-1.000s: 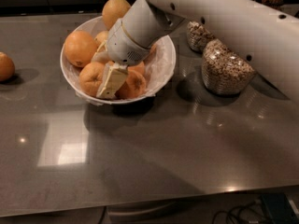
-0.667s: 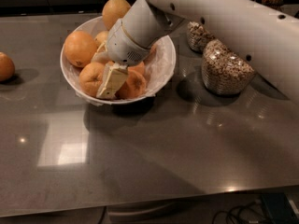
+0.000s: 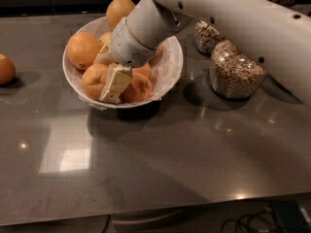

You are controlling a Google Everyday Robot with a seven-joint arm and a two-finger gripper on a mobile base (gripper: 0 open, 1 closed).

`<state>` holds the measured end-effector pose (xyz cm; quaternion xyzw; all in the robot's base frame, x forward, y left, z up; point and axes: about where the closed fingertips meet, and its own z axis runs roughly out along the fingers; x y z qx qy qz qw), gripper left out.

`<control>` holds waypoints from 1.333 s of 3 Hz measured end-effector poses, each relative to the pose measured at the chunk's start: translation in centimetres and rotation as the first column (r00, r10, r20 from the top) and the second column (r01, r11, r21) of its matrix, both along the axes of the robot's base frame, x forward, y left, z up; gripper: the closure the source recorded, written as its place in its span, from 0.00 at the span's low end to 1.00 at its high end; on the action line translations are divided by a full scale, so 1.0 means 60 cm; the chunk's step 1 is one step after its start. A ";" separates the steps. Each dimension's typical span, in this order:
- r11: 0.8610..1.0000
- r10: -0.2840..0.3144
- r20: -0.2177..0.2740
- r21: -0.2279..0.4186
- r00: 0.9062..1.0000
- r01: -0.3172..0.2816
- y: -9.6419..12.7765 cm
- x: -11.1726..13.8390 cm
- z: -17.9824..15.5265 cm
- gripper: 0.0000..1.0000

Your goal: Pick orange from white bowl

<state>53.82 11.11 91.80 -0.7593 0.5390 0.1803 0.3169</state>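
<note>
The white bowl (image 3: 167,74) stands on the dark counter at the upper left and holds several oranges. A large orange (image 3: 83,50) sits at its left side. Two more oranges lie at the front, one on the left (image 3: 93,80) and one on the right (image 3: 140,87). Another orange (image 3: 120,8) shows at the bowl's back rim. My gripper (image 3: 114,85) reaches down into the bowl from the upper right, its tip between the two front oranges and touching them. The wrist hides the bowl's middle.
A lone orange (image 3: 6,69) lies on the counter at the far left. Two glass jars of cereal (image 3: 234,73) (image 3: 206,35) stand right of the bowl, under my arm. The counter's front edge (image 3: 155,212) runs along the bottom.
</note>
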 end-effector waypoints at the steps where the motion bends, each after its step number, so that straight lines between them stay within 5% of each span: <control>1: 1.000 -0.017 0.040 0.017 0.999 0.017 -0.015 -0.001 0.036 1.00; 2: 0.996 -0.088 0.115 0.021 0.989 0.086 -0.064 -0.003 0.090 1.00; 3: 0.984 -0.181 0.190 0.027 0.965 0.179 -0.128 -0.009 0.142 1.00; 4: 0.984 -0.181 0.190 0.027 0.965 0.179 -0.128 -0.009 0.142 1.00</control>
